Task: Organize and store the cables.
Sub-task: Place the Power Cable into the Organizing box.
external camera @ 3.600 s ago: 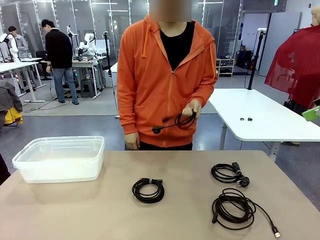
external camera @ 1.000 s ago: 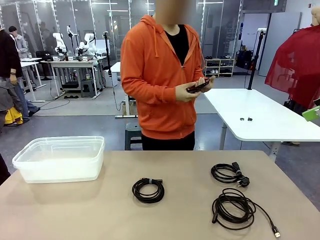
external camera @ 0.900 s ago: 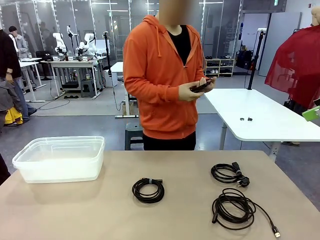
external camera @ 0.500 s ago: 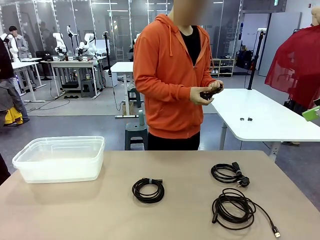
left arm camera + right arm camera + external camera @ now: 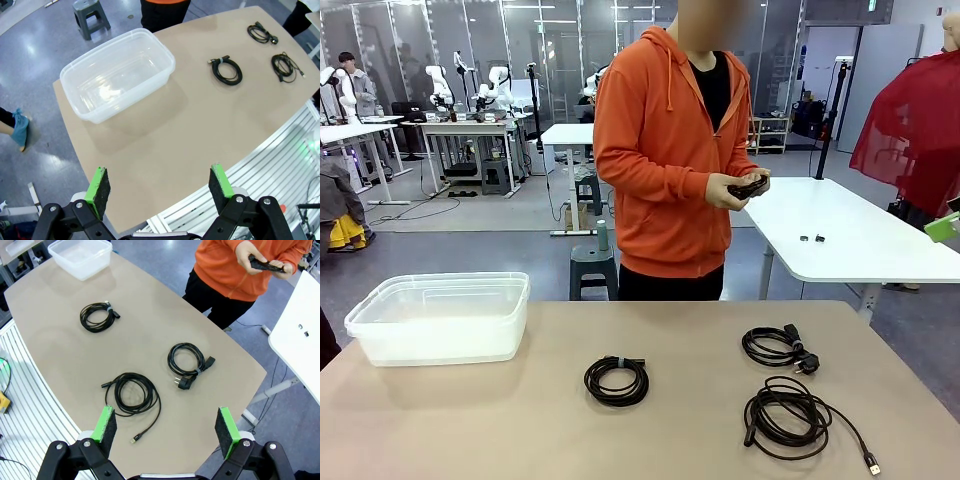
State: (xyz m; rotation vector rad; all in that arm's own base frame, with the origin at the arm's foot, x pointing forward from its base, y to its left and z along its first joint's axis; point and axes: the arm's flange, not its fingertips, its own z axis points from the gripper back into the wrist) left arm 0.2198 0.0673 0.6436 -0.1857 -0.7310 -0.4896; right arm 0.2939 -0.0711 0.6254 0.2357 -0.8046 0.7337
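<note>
Left claw is spread wide with nothing in it, hanging high over the near edge of the surface. Right claw is the same, wide and empty, above the other end. Under the right claw, the loose coil lies nearest, the plug coil beyond it and the tied coil toward the middle, all well apart. The clear bin sits empty at the left end.

Count: three cables on the surface, one bin, two claws. The person's hands at the far side hold a dark bundle. It's probably a fourth cable, but too small to be sure.

The step looks like the first pick. You'd do well to take the tied coil with the left claw. Drop straight down, straddle one side of the ring and pinch all strands so none trails. Clear the bin rim before release.
</note>
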